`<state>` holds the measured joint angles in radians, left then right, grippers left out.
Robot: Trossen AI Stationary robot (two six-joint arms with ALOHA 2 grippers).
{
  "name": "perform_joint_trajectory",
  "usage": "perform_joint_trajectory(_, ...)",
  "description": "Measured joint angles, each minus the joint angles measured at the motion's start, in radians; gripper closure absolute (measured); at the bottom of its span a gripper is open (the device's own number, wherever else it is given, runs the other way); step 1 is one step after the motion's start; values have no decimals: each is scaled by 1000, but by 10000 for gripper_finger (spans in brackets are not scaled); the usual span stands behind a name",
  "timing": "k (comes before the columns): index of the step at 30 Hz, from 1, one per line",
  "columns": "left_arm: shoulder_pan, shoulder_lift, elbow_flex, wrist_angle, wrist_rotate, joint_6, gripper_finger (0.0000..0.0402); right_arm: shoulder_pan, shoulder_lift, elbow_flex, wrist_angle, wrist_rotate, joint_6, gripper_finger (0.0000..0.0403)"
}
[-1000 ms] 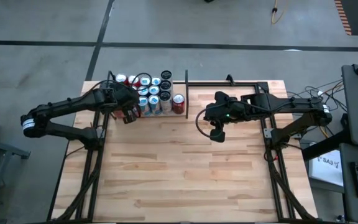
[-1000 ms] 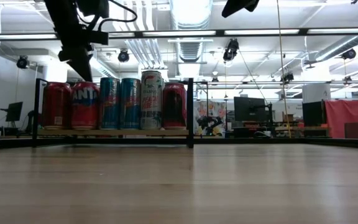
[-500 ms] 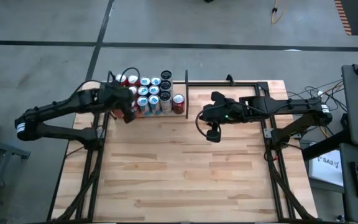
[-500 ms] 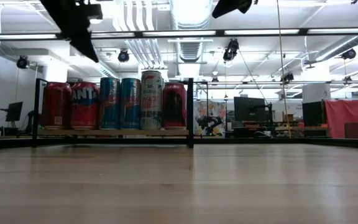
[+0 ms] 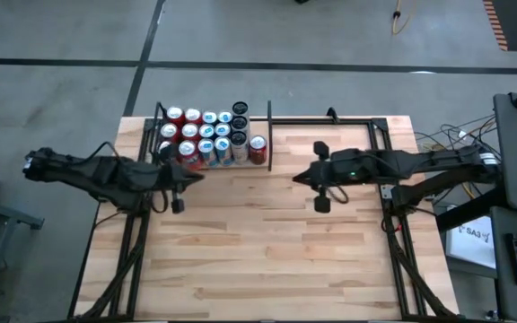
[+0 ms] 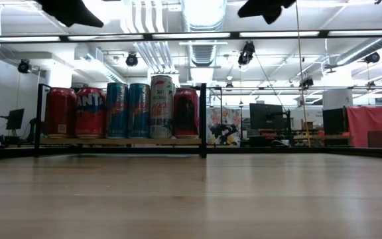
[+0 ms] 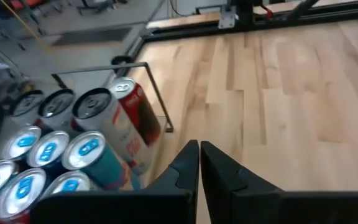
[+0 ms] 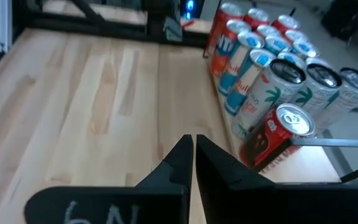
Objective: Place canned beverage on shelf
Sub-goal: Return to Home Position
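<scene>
Several cans (image 5: 209, 135), red, blue, white and dark red, stand upright in rows on the plank floor (image 6: 121, 141) of the narrow black-framed shelf (image 5: 268, 135) at the table's far left. My left gripper (image 5: 196, 174) hovers shut and empty just in front of the shelf's near side, pointing toward the table's right; the cans (image 7: 86, 137) show beside its fingers (image 7: 199, 155). My right gripper (image 5: 297, 176) hovers shut and empty right of the shelf, pointing left; in its wrist view (image 8: 193, 148) the cans (image 8: 272, 81) show ahead.
A wider bay of the same black frame (image 5: 330, 120) runs along the far edge to the right of the shelf. Bare wooden tabletop (image 5: 267, 251) stretches toward the near edge. In the low view both arms (image 6: 68, 10) (image 6: 267, 8) hang high above the table.
My left gripper has drawn back from above the cans toward the table's near edge, risen to the top edge of the low view and tipped from steeply downward toward level. My right gripper has tipped up toward level and shifted a little toward the near edge. Both stayed shut; the cans stand unchanged.
</scene>
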<state>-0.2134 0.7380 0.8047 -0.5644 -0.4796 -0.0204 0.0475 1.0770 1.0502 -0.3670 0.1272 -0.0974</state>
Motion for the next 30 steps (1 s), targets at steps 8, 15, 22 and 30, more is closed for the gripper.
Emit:
perform_joint_trajectory(8,-27,-135,-147,163,-54,51,402,-24,-195,-203,172,-4,27,394)
perform_joint_trajectory(15,-27,-209,-253,282,-54,112,402,-49,-306,-321,229,-3,69,394)
perform_joint_trajectory(22,-24,-303,-323,322,-55,97,402,-50,-378,-427,299,-3,70,394)
perform_joint_trajectory(30,-24,-408,-433,393,-59,83,402,-50,-478,-562,404,4,76,394)
